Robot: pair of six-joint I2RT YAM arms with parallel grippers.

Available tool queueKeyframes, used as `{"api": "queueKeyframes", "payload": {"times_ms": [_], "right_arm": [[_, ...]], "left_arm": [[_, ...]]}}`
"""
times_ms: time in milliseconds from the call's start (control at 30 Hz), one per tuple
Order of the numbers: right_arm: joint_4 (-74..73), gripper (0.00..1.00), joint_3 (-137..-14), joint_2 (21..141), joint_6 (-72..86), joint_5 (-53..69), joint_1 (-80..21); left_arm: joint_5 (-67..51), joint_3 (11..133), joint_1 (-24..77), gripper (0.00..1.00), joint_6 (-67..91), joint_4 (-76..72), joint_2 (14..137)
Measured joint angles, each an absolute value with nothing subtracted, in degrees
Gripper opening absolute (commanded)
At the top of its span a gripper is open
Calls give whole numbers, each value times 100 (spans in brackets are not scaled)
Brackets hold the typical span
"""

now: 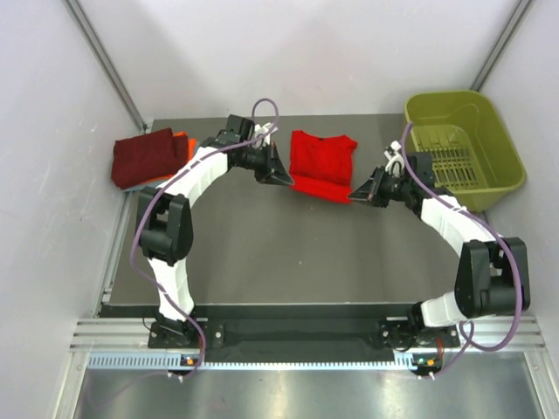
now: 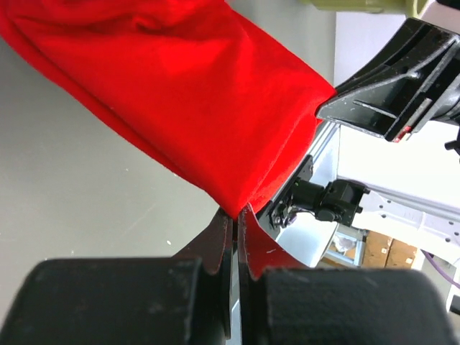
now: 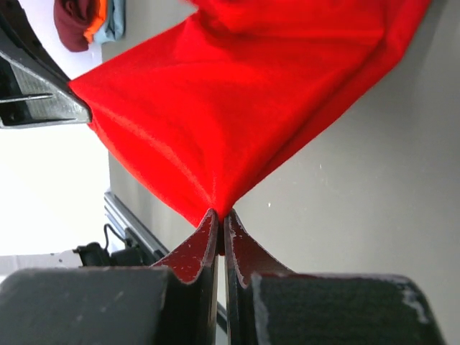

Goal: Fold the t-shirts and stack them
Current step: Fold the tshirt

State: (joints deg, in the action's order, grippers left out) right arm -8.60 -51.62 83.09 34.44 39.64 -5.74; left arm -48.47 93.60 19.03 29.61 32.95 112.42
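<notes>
Left jaws and right jaws each clamp a corner of the soft, matte red t-shirt (image 1: 323,161), tenting it.

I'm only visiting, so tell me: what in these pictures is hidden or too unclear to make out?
Top view: the near corners of the red t-shirt are covered by the left fingers and right fingers.
Top view: the maroon t-shirt covers the ones folded beneath it, so their number is unclear.
Both wrist views: the red t-shirt runs off the top edge.
</notes>
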Motion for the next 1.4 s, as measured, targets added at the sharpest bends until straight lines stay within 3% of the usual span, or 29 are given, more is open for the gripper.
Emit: {"api": "queueKeyframes", "payload": {"times_ms": [400, 967, 1400], "right_arm": [[-1201, 0, -4720, 8003, 3326, 4097, -517], [-1326, 0, -5496, 7996, 3192, 4189, -495], [-1437, 0, -5411, 7929, 3151, 4191, -491]], "left_arm": [[-4858, 8656, 1966, 0, 2858, 3758, 11010], [-4508, 9452, 2073, 0, 2541, 3841, 10748], [-4532, 9264, 2075, 0, 2515, 3955, 10711]]}}
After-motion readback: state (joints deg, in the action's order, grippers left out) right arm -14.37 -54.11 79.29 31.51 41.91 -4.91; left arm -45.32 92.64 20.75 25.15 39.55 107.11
